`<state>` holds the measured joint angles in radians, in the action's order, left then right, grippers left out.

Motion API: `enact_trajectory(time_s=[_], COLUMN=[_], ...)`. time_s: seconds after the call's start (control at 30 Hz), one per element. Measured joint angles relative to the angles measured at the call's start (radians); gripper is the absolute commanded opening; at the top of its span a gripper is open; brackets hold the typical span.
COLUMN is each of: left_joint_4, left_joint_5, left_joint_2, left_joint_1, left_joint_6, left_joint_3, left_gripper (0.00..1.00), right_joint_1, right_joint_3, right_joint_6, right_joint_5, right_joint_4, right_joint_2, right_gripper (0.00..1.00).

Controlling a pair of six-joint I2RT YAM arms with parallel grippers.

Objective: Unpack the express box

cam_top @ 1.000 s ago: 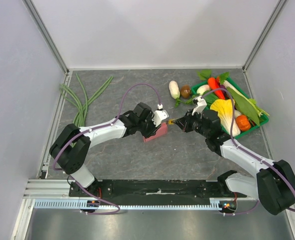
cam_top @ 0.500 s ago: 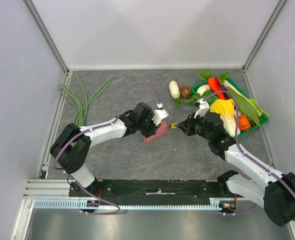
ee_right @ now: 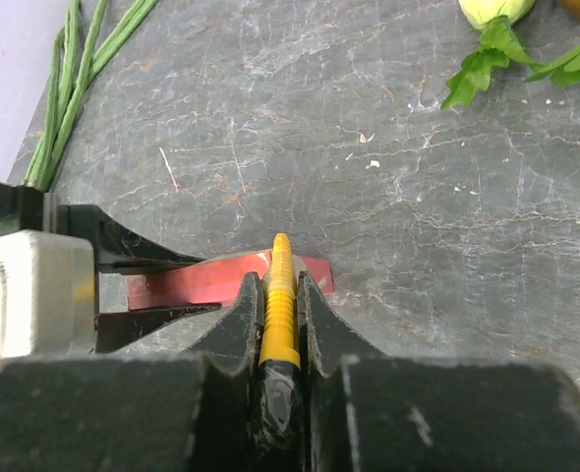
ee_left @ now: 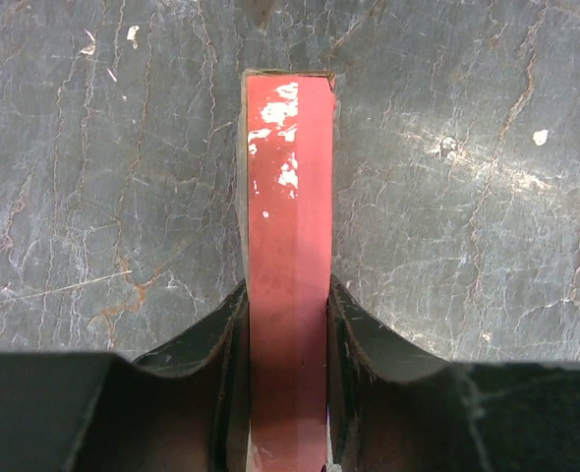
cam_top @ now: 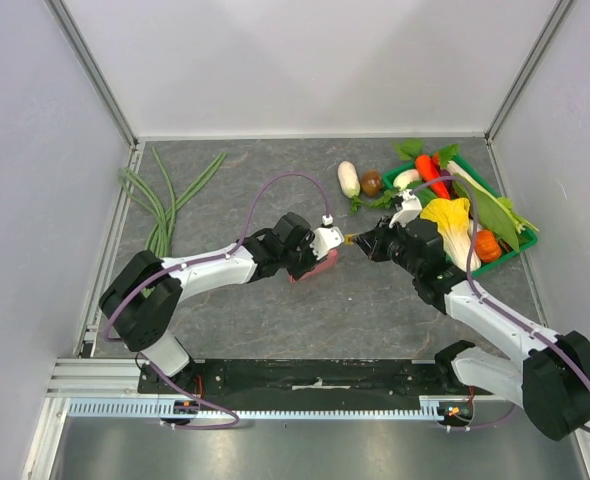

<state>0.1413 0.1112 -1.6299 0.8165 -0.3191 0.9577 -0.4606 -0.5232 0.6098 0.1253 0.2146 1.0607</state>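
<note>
The pink-red express box [ee_left: 288, 226] stands on its narrow edge on the grey tabletop. My left gripper [ee_left: 287, 295] is shut on it, one finger on each broad face. In the top view the box [cam_top: 321, 266] shows only partly under my left gripper [cam_top: 318, 256]. My right gripper [ee_right: 278, 285] is shut on the yellow-and-black utility knife [ee_right: 279, 295]. The knife's tip lies over the top edge of the box [ee_right: 187, 283] near its right end; I cannot tell if it touches. In the top view my right gripper [cam_top: 363, 243] holds the knife [cam_top: 349, 240] just right of the box.
A green tray [cam_top: 509, 259] full of vegetables stands at the right. A white radish [cam_top: 348, 178] and a brown vegetable [cam_top: 371, 183] lie beside it. Long green beans [cam_top: 165, 195] lie at the far left, also in the right wrist view [ee_right: 74, 88].
My left gripper has shifted right with the box. My right gripper moved slightly with the knife, so its tip now sits at the box's end.
</note>
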Motion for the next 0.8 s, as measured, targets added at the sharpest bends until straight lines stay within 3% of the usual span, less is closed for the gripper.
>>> enact_trajectory(time_s=[0.8], left_joint_4=[-0.055], left_joint_5=[-0.008], left_joint_2=[0.017], left_joint_1=[0.005], left_joint_6=[-0.012], left_joint_3=[-0.04], left_gripper=[0.08], right_joint_1=[0.0], right_joint_3=[0.0], right_joint_6=[0.031], right_joint_5=[0.024], right_joint_4=[0.069], right_joint_2=[0.064], right_gripper=[0.0])
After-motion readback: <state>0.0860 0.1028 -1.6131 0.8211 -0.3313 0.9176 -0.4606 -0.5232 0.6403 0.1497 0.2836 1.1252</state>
